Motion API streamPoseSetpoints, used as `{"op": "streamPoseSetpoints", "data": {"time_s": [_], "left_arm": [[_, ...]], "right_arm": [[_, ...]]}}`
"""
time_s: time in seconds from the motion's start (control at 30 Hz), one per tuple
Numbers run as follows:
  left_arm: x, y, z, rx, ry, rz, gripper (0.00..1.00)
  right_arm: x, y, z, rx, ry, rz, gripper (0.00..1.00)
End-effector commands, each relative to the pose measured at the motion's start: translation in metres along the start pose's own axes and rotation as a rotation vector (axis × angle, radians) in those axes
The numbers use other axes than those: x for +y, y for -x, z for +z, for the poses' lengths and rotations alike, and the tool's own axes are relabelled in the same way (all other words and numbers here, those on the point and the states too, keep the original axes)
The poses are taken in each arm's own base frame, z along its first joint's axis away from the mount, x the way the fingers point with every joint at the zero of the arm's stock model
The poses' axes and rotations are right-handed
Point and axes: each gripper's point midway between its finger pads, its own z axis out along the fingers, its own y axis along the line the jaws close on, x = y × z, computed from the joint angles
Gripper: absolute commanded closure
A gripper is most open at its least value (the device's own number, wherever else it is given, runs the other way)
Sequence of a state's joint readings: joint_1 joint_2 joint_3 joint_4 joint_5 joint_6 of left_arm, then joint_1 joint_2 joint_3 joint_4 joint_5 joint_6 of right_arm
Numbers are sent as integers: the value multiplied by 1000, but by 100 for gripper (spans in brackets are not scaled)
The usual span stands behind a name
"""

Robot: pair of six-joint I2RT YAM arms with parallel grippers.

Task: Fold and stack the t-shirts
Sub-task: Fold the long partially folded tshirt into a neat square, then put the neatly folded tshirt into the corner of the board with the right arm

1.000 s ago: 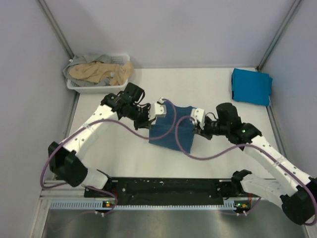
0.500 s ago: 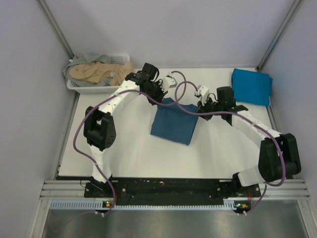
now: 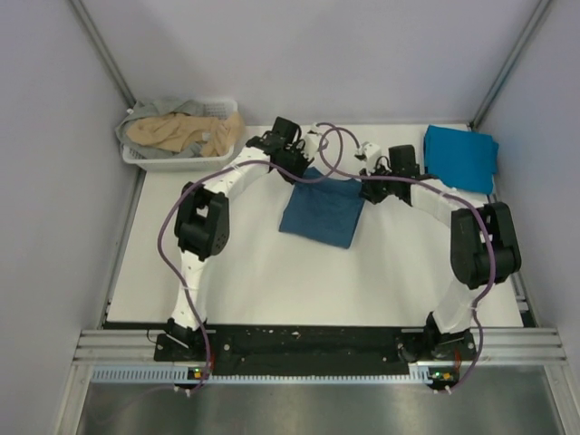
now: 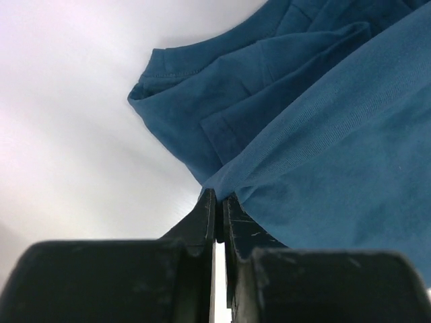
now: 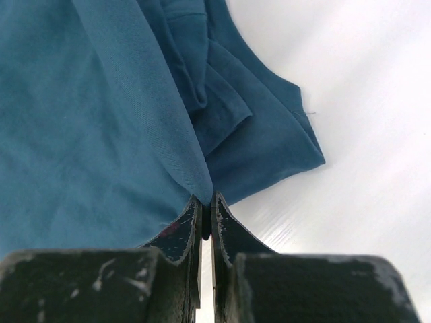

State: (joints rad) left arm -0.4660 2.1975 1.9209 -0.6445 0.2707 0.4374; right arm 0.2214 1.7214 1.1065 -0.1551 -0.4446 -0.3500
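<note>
A white table [image 3: 245,272] is closed in by pale grey walls, with the two arms reaching from its near edge toward the far side. The dark teal-blue t-shirt [image 3: 322,213] lies roughly mid-table as a folded, slightly skewed rectangle. The left gripper [image 3: 306,170] sits at its far left corner and the right gripper [image 3: 364,184] at its far right corner, so the shirt lies between them and toward the near side.

In the left wrist view the black fingers [image 4: 202,225] are clenched on a folded edge of the teal cloth, and the top layer runs taut away from them over looser layers beneath. The right wrist view shows the same: its fingers [image 5: 182,232] are pinched tight on the cloth edge.

A brighter cyan-blue t-shirt [image 3: 459,156] lies folded at the far right corner, well apart. At the far left a white slatted basket [image 3: 172,163] holds a crumpled tan shirt [image 3: 177,133] and a grey shirt [image 3: 163,109].
</note>
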Motion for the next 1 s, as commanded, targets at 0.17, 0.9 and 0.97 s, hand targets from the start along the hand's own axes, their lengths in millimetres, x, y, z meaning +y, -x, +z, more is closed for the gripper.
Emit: {"op": "streamPoseSetpoints", "data": {"time_s": [0.17,0.9,0.97], "left_arm": [[55,29,30,-96,183,-98,57],[-15,31,-55,-200,30,-275,42],[-28,18,-44,-168,5,-282,43]], "right_arm": [[-79,10,33,40,-253,131,82],[-21,40,-10,62,-35,620,31],[-16,25,0,86,-15,666,28]]}}
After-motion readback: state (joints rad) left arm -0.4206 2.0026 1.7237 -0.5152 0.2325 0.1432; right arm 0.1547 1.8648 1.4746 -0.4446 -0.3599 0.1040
